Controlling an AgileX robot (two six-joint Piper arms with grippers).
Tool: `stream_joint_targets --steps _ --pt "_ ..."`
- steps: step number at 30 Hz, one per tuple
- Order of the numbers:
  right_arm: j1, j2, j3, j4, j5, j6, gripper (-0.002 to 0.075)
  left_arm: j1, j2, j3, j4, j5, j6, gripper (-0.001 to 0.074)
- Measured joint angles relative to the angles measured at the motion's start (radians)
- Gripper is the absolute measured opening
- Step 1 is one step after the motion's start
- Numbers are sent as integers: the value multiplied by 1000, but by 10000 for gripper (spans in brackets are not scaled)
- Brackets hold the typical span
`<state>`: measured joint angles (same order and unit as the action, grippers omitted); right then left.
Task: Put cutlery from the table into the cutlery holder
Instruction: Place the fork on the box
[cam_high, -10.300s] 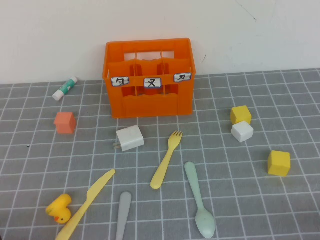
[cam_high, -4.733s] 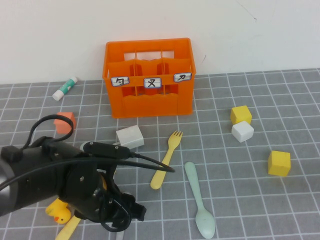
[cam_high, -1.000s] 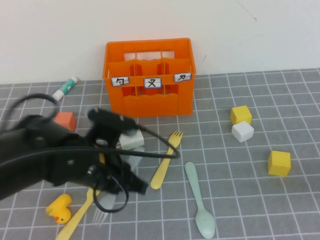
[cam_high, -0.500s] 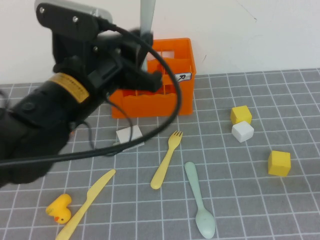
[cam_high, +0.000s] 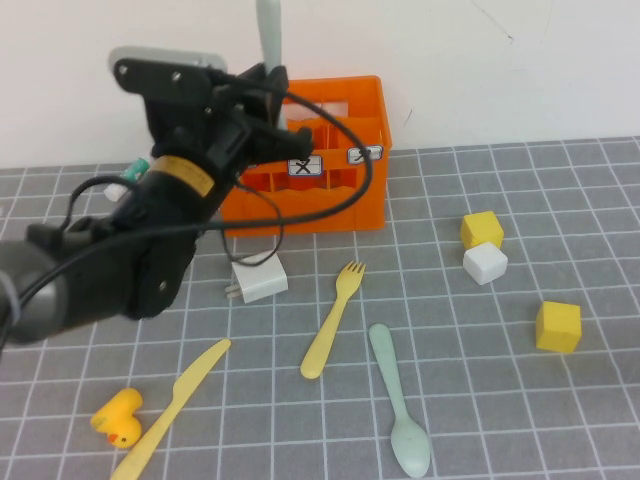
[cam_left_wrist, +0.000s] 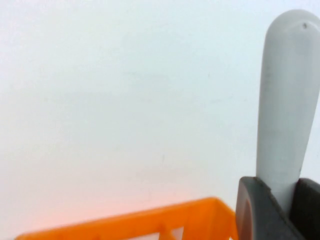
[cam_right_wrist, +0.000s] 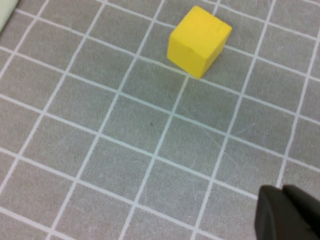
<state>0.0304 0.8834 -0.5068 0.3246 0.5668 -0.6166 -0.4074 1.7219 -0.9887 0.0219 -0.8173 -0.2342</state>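
1. Three pieces of cutlery lie on the table (cam_high: 560, 420) in the high view: the yellow knife (cam_high: 172, 408) near the rubber duck (cam_high: 118, 418), the yellow fork (cam_high: 333, 318) in the middle, and the mint-green spoon (cam_high: 400, 400) beside the fork. None of them is in the cutlery holder (cam_high: 340, 190) yet, as far as can be seen. So the job looks just begun, with one piece on its way and three left to fetch.

2. Also in the high view, the left gripper (cam_high: 268, 85) is up in the air by the left end of the orange holder. It holds the grey utensil (cam_high: 269, 28) standing straight up, with the handle poking high above the jaws. A white charger plug (cam_high: 258, 279) and some small blocks sit on the table too. The right gripper does not show here.

3. In the left wrist view, the jaws of the left gripper (cam_left_wrist: 280, 202) are clamped on the grey utensil (cam_left_wrist: 285, 100), one on each side of its lower part. The rounded handle end sticks out well past them. The holder's orange rim (cam_left_wrist: 150, 222) is near the jaws but not touching the utensil.

4. In the right wrist view, the right gripper (cam_right_wrist: 287, 212) has its jaws pressed together and holds nothing. It hangs over the table (cam_right_wrist: 100, 150), near a yellow cube (cam_right_wrist: 199, 40), with no cutlery between its jaws.
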Motion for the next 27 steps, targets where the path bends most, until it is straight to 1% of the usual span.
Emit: stream_joint_targets --steps 5,10,14,19,27 --pt "0 0 6 1 0 -4 -3 0 67 -107 55 11 -9 105" --pt "0 0 8 1 0 -10 -3 0 149 -200 68 47 -10 104" --pt "0 0 8 1 6 -15 -3 2 196 -224 68 55 -2 104" --pt "0 0 8 2 20 -16 -3 5 227 -238 66 48 83 104" --pt "0 0 10 4 22 -19 -3 27 237 -238 60 29 98 105"
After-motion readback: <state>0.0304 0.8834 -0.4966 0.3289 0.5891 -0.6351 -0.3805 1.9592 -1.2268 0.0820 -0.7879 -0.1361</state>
